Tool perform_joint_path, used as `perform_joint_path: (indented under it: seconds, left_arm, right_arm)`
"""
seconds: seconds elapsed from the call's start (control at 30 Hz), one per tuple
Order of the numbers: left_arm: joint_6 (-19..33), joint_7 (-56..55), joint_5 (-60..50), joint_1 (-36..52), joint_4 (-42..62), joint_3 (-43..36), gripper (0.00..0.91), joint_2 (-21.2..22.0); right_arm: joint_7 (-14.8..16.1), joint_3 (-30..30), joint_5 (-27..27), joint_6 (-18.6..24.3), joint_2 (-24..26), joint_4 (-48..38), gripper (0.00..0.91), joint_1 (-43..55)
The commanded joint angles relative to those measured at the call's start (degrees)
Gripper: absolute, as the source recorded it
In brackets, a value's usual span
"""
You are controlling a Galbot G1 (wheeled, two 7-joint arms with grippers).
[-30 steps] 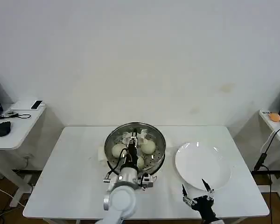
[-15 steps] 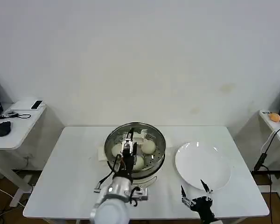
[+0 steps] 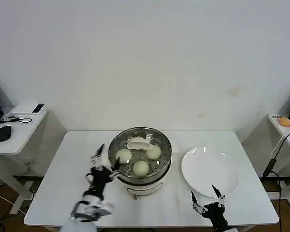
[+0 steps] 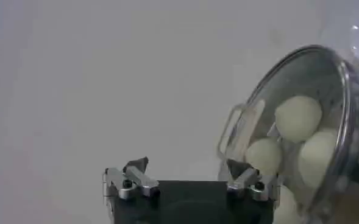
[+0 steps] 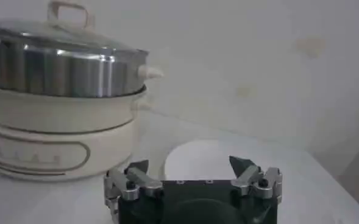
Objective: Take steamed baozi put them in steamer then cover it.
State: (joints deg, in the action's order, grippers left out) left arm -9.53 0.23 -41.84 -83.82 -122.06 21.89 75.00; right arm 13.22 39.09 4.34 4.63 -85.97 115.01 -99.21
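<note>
On the white table [image 3: 63,174] in the head view, the steamer [image 3: 140,153] stands at centre with three baozi [image 3: 141,167] visible on its tray and a pale lumpy piece toward the back that may be the fourth. An empty white plate [image 3: 210,170] lies just to its right. The left gripper [image 3: 102,163] hovers just beside the steamer's left rim, jaws spread wide and holding nothing. The right gripper [image 3: 207,197] waits at the table's near edge by the plate, also wide open and empty. From the left wrist view, the gripper [image 4: 191,178] hangs outside the steamer [image 4: 344,122] wall near a looped side handle, with baozi [image 4: 298,119] resting inside. From the right wrist view, the gripper [image 5: 192,178] looks toward the steamer [image 5: 63,61] from beside the plate [image 5: 197,158], and what seems to be a lid [image 5: 57,27] with a handle sits on top, and the head view shows the pot covered by clear glass. The baozi are probably soft, light and easily dented, so a gentle pinch across the sides suits them. A glass lid would be heavier, slippery and fragile, best held by its top handle.
</note>
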Motion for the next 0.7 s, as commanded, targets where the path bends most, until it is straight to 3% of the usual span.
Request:
perform_joint_path:
  seconds: [0.03, 0.33, 0.6, 0.7]
  left_arm:
    - [18.42, -11.71, 56.2, -10.77, 8.89, 22.22, 0.907, -1.25]
    - [17.6, -10.81, 56.31, -19.33, 4.56, 22.38, 0.907, 3.1]
    - [17.23, -9.31, 55.12, -19.27, 3.77, 21.26, 0.907, 4.77]
    - [14.68, -8.62, 53.67, -19.92, 2.66, 20.39, 0.907, 4.94]
  right_arm:
    - [-0.07, 0.25, -3.12, -0.23, 2.96, 1.13, 0.907, -0.64]
    - [0.15, 1.01, -9.06, -1.51, 5.99, 3.09, 0.907, -2.19]
    - [-1.39, -0.96, -14.73, -1.77, 9.86, 3.25, 0.907, -2.65]
    - [-2.28, -1.39, -15.64, -1.44, 10.06, 3.44, 0.907, -2.75]
